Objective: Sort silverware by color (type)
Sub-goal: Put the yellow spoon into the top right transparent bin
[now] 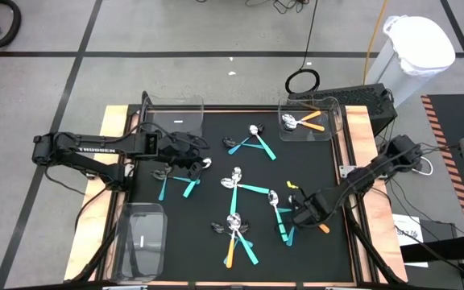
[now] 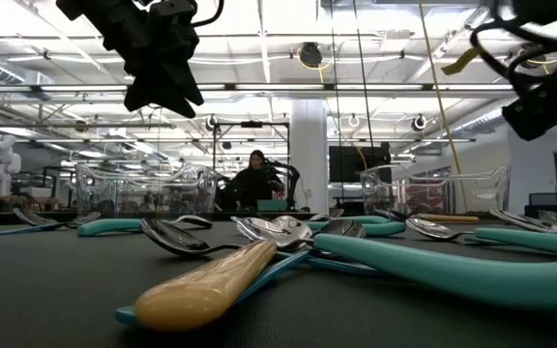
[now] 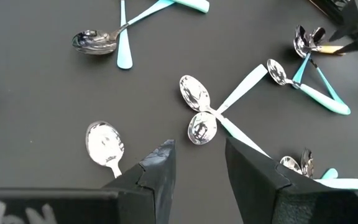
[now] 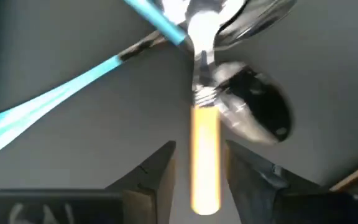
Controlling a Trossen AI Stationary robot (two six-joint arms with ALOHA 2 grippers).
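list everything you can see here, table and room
teal-handled silverware: many, teal, scattered over the mat
orange-handled silverware: few, orange; near mat, far right bin
clear bins: three, clear; far left, far right, near left
mat: one, black, tabletop
white bag: one, white, floor beyond the table
person: one, dark clothes, far behind the table
left gripper: open, above left spoons
right gripper: open, straddling an orange handle, right side

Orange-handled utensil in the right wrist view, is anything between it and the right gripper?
Nothing visible: the orange handle lies between the open fingers of the right gripper. A dark spoon head overlaps its neck farther ahead.
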